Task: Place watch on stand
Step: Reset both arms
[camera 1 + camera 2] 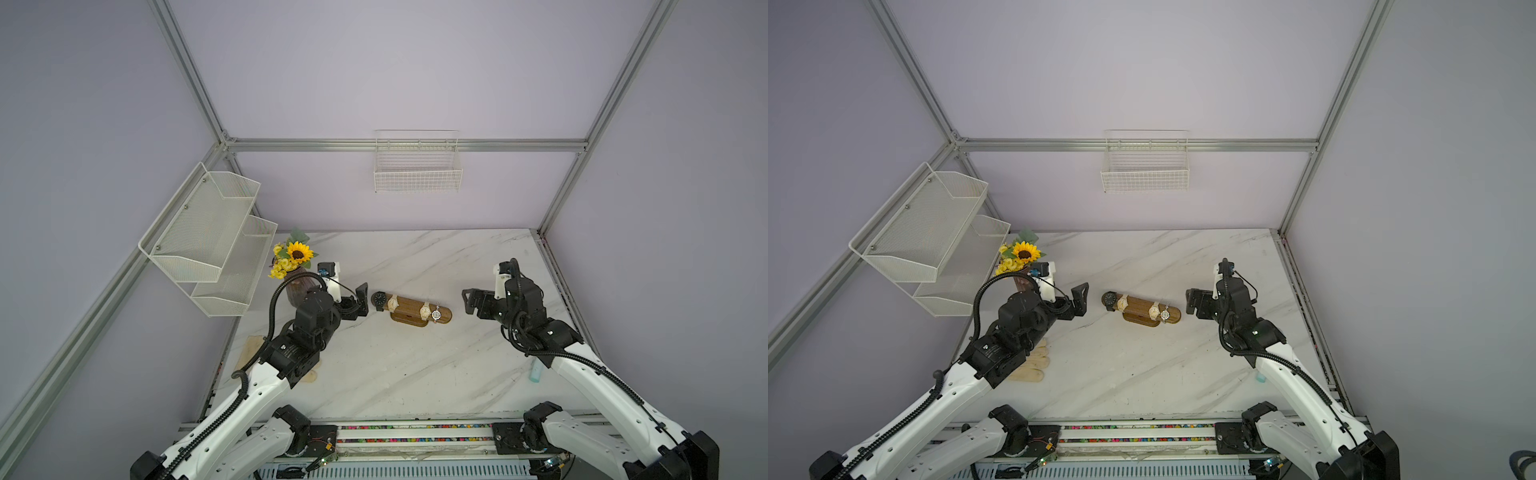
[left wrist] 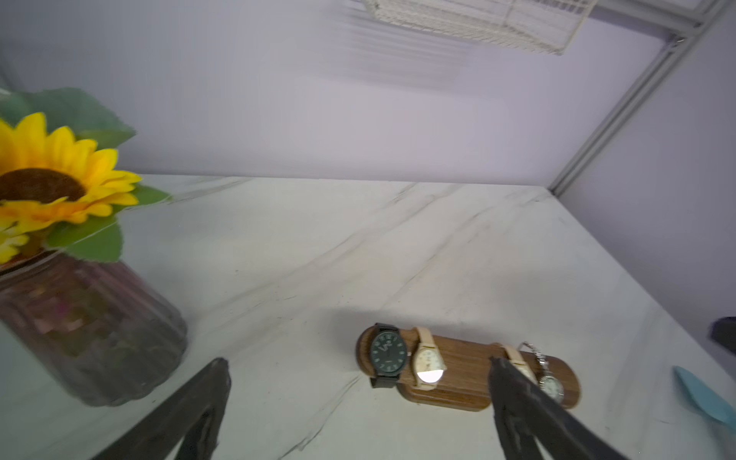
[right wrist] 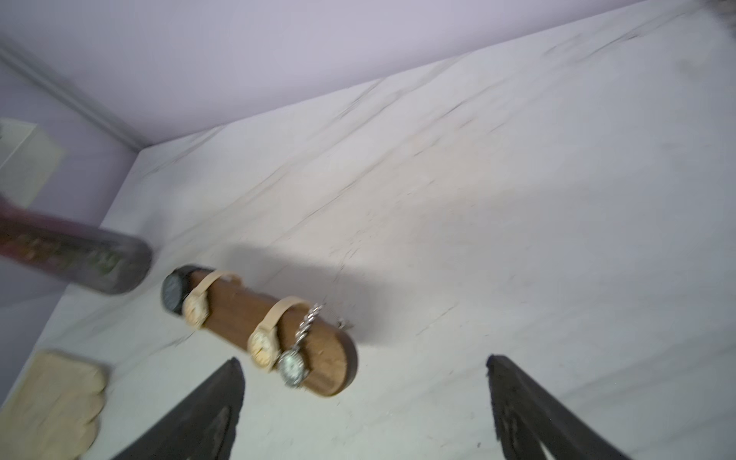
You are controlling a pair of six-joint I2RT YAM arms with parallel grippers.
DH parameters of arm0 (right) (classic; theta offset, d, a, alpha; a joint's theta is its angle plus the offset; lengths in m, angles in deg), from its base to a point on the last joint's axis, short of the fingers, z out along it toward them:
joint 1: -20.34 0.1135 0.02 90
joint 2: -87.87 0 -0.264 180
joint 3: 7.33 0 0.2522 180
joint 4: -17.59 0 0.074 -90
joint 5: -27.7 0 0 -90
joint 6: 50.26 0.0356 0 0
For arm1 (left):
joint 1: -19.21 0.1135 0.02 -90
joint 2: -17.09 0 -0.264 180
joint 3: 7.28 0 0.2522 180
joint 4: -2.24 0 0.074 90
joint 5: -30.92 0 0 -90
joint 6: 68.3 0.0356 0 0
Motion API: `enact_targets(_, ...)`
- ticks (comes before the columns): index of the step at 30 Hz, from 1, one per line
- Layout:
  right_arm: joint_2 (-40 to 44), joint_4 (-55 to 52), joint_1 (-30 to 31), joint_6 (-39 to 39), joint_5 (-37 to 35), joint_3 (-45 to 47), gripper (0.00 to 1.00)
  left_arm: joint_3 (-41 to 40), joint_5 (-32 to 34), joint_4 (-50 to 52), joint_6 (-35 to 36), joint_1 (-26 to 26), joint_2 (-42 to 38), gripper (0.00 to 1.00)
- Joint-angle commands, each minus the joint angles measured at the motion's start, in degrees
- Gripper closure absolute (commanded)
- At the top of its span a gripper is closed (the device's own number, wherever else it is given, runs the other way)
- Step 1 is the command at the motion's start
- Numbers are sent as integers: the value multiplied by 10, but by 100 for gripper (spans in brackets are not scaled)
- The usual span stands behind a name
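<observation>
The brown wooden stand (image 1: 409,309) (image 1: 1138,307) lies on the marble table between my two arms. Several watches wrap its bar. A black watch (image 2: 388,354) sits at the end nearest my left gripper. Two beige watches, one (image 2: 428,360) next to the black one, hang along the bar. A silver chain watch (image 3: 292,364) hangs near the end facing my right gripper. My left gripper (image 1: 362,301) (image 2: 358,363) is open and empty, a short way off the stand. My right gripper (image 1: 466,301) (image 3: 363,361) is open and empty too, apart from the other end.
A sunflower vase (image 1: 297,286) stands close behind my left wrist. A beige wooden piece (image 1: 1030,365) lies under the left arm. A light-blue item (image 1: 536,370) lies by the right arm. A mesh shelf (image 1: 208,232) and a wire basket (image 1: 417,174) hang on the walls.
</observation>
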Motion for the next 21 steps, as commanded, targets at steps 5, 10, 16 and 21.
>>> enact_targets(5, 4, 329, -30, -155, -134, 171, 3, -226, 205, -457, 282, 15, 66, 0)
enact_targets(10, -135, 431, -55, -203, -172, 180, 3, -219, 208, -495, 217, 127, 206, 0)
enact_targets(16, -255, 592, -124, -174, -115, 206, 3, -200, 62, -547, 186, 239, 282, 0)
enact_targets(21, -363, 714, -171, -176, -50, 173, 3, -149, -82, -515, 105, 350, 354, 0)
